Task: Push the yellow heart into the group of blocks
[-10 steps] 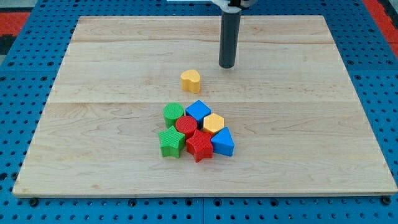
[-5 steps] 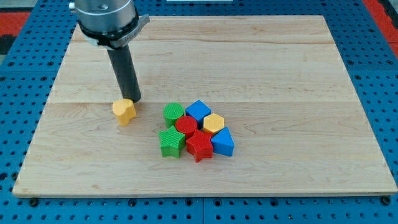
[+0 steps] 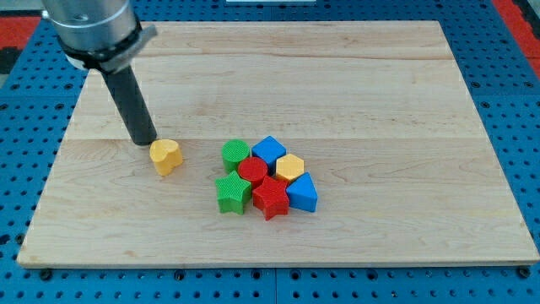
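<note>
The yellow heart (image 3: 165, 156) lies on the wooden board (image 3: 405, 101), left of the group and apart from it. My tip (image 3: 143, 140) is just to the heart's upper left, close to it; I cannot tell if they touch. The group sits at the board's middle: a green cylinder (image 3: 235, 154), a blue cube (image 3: 269, 150), a yellow hexagon (image 3: 289, 166), a red cylinder (image 3: 251, 171), a green star (image 3: 233, 194), a red star (image 3: 270, 198) and a blue triangular block (image 3: 303, 192), all packed together.
The board lies on a blue pegboard surface (image 3: 506, 101). A red area (image 3: 17, 34) shows at the view's top left corner.
The heart went from above the group to its left over the last second. My tip moved from the heart's upper right to its upper left; the heart barely shifted lately.
</note>
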